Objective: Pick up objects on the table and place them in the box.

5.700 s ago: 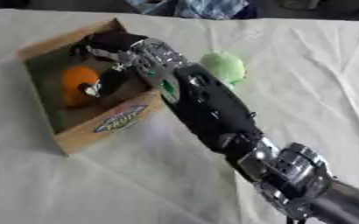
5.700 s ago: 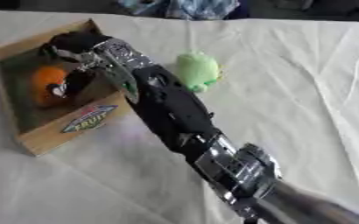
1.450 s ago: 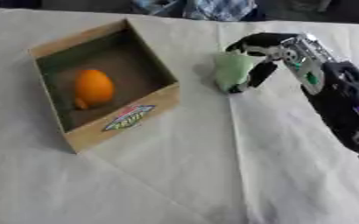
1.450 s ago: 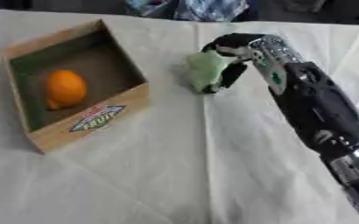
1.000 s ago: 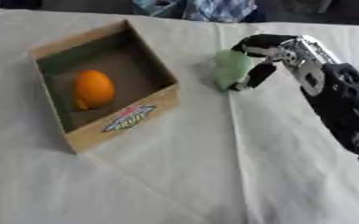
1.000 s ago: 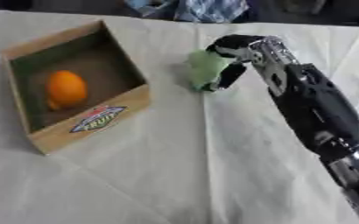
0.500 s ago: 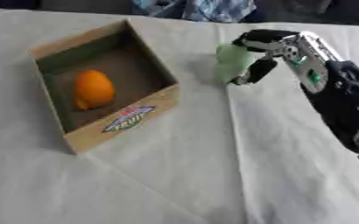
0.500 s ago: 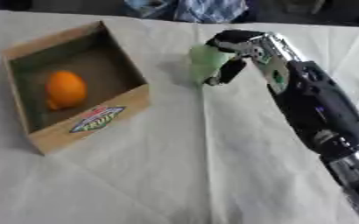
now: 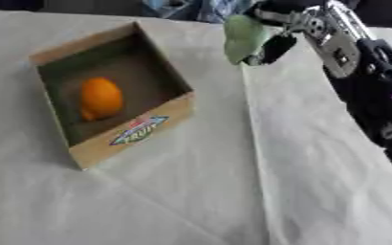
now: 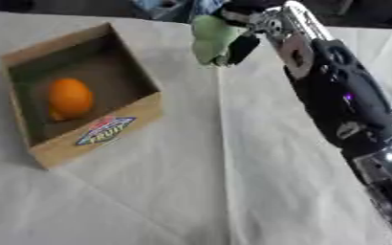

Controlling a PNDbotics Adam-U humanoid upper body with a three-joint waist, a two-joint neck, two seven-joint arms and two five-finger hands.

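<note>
My right robot hand (image 9: 293,29) comes in from the upper right of the view, and its fingers are curled around a pale green object (image 9: 245,37). I cannot tell exactly what this object is; I see only a soft, rounded, light green shape. It is in the grasp near the far edge of the surface (image 9: 299,182), to the right of the box (image 9: 132,136) and apart from it. Whether the green object touches the cloth below it, I cannot say from these views.

The box is brown cardboard, open at the top, and it sits askew on the left part of the surface. On its near wall there is a colourful label (image 10: 105,129). Inside the box, on the bottom and closer to the left wall, lies an orange fruit (image 9: 101,97).

The surface is covered with a whitish cloth, and a straight fold line (image 10: 226,158) runs down it from near the green object toward me. My black forearm (image 10: 342,103) crosses the right side of the view. My left robot hand is not visible in either view.
</note>
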